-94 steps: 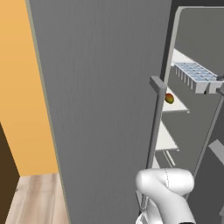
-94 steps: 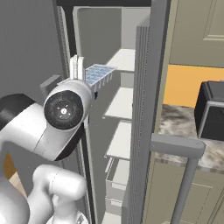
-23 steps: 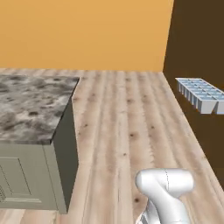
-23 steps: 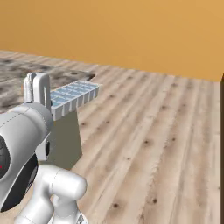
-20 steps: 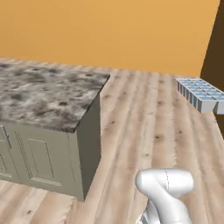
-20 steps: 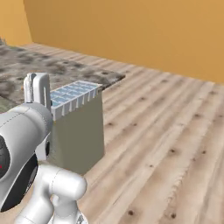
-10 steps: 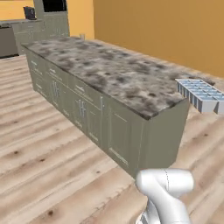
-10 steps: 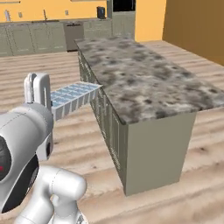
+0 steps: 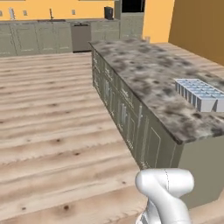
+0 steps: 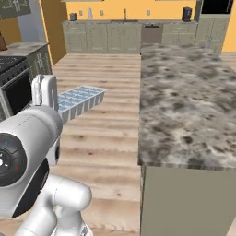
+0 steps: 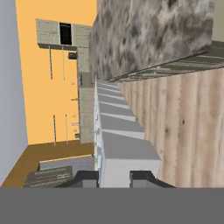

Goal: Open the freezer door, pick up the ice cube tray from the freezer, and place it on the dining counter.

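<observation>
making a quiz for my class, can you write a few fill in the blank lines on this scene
1. The tool is shut on the ____.
2. The counter top is mottled ____.
3. The floor is made of ____ planks.
4. The wall behind the far cabinets is ____.

Missing words: tray; granite; wood; orange

Pale wood plank floor (image 9: 52, 127) throughout; grey-green wall cabinets (image 10: 110, 36) along the far orange wall (image 9: 57, 8); black stove (image 10: 16, 87) (partly cut off) at left.
</observation>
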Available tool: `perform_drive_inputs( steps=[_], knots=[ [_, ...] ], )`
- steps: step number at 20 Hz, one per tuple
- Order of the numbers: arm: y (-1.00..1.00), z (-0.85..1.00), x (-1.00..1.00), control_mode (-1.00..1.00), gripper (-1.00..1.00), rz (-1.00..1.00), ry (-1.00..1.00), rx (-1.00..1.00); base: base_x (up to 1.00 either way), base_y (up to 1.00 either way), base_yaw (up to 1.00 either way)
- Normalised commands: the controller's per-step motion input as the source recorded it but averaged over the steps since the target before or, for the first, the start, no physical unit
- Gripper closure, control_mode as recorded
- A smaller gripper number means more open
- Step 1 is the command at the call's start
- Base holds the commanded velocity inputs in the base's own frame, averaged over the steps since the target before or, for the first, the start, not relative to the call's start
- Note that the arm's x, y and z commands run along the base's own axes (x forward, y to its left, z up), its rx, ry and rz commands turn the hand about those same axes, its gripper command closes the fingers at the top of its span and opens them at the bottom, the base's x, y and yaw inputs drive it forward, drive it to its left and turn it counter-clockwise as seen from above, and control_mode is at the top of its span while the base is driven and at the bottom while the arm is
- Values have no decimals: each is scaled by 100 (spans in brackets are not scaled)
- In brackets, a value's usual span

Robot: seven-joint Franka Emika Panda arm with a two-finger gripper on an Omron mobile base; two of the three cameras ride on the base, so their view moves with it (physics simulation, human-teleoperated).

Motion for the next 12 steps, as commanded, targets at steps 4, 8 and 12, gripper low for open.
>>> perform_drive_inputs(
  steps=[4,8,12],
  knots=[
    [0,0,0,100,100,0,0,0,34,-100,27],
    [0,0,0,100,100,0,0,0,13,-100,20],
    [0,0,0,100,100,0,0,0,10,-100,16]
  ],
)
